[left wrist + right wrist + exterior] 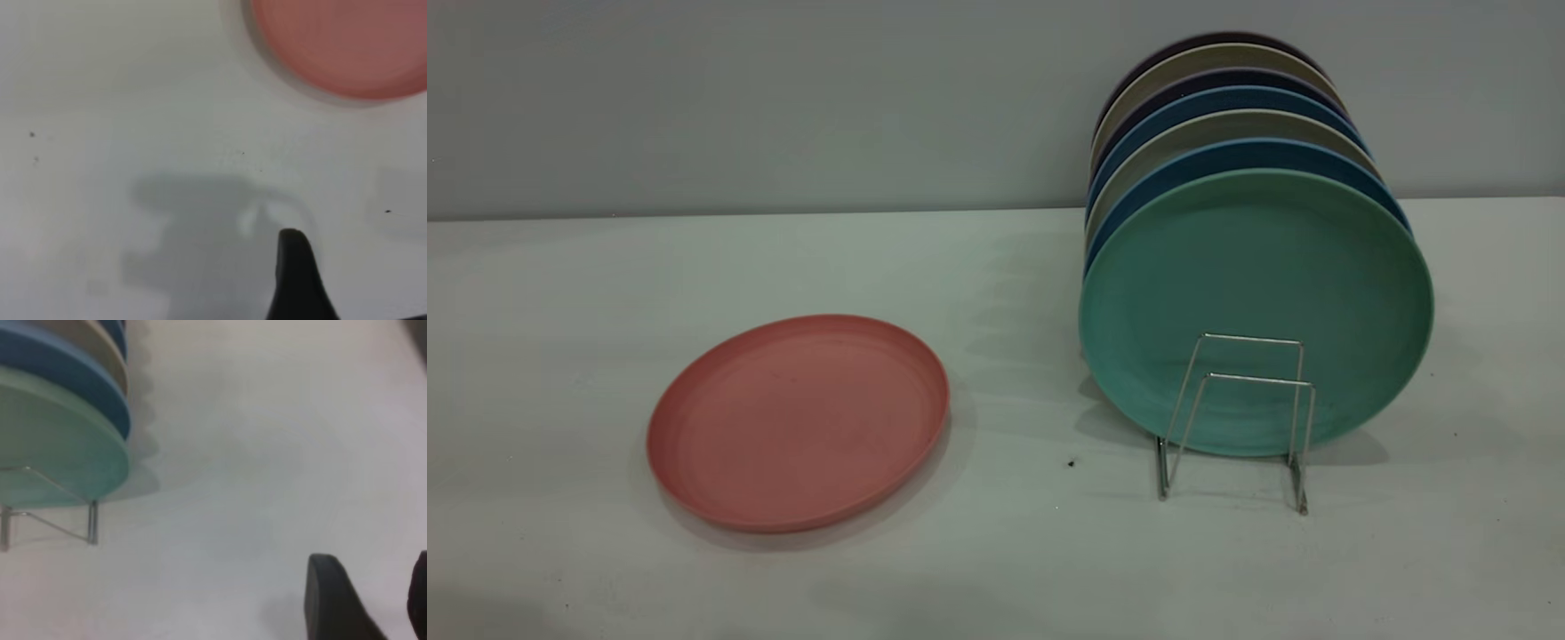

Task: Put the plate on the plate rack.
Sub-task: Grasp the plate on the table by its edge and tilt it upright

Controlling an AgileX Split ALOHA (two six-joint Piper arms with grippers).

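Observation:
The salmon-pink plate (798, 421) lies flat on the white table at the left. It also shows in the left wrist view (347, 43). The wire plate rack (1234, 418) stands at the right, with its front loops empty. It also shows in the right wrist view (50, 517). Neither arm shows in the exterior view. My left gripper (357, 277) hangs open and empty over bare table, a short way from the pink plate. My right gripper (371, 560) is open and empty over bare table, off to the side of the rack.
A teal-green plate (1256, 307) stands upright in the rack. Several blue, beige and dark plates (1218, 124) stand behind it, near the grey wall. The table runs on between the pink plate and the rack.

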